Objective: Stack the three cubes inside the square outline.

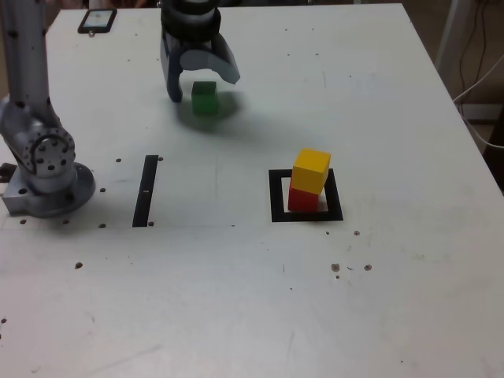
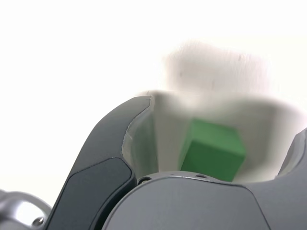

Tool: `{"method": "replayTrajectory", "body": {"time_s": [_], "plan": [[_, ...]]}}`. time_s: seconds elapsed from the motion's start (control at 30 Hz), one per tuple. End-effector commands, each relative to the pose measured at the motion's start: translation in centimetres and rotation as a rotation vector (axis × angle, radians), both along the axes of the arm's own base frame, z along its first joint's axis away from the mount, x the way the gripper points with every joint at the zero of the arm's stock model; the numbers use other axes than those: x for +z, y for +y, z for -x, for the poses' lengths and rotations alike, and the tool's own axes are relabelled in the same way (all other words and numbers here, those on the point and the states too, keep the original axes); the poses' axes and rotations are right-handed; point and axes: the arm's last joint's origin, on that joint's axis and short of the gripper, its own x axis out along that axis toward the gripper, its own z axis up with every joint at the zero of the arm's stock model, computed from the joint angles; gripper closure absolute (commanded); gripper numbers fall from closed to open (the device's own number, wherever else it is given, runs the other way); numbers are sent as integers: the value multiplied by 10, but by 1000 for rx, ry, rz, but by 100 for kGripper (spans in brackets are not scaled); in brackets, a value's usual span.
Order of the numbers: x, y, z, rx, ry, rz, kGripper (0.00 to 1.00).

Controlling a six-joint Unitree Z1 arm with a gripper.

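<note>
Pincer (image 1: 203, 81) open wide, jaws spread either side of green cube (image 1: 205, 98), holding nothing. Wrist view confirms: green cube (image 2: 211, 151) sits between the two dark fingers (image 2: 112, 158), clear gap on both sides, resting on bench (image 1: 236, 299).

Near to far in exterior view: bare white bench with small dark specks up front. Then square outline (image 1: 277, 197) at centre-right, red cube (image 1: 302, 199) inside it, yellow cube (image 1: 311, 171) stacked on red, slightly twisted. Black strip (image 1: 146, 190) well to the exterior view's left of outline, arm base (image 1: 47, 169) further left. Green cube farther back, well apart from outline. Phone (image 1: 98, 20) at far left edge.
</note>
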Motion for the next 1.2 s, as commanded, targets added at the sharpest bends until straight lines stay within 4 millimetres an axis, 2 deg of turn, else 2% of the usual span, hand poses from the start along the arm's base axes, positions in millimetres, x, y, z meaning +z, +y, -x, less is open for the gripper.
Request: {"method": "replayTrajectory", "body": {"time_s": [0.0, 0.2, 0.43, 0.73, 1.17], "plan": [[-1, 1, -1, -6, 1, -2, 3], [3, -6, -2, -36, 0, 0, 12], [-4, -13, -9, -86, 16, 32, 20], [-7, -11, -13, -99, 12, 50, 62], [-12, -9, -15, -128, -1, 105, 84]]}}
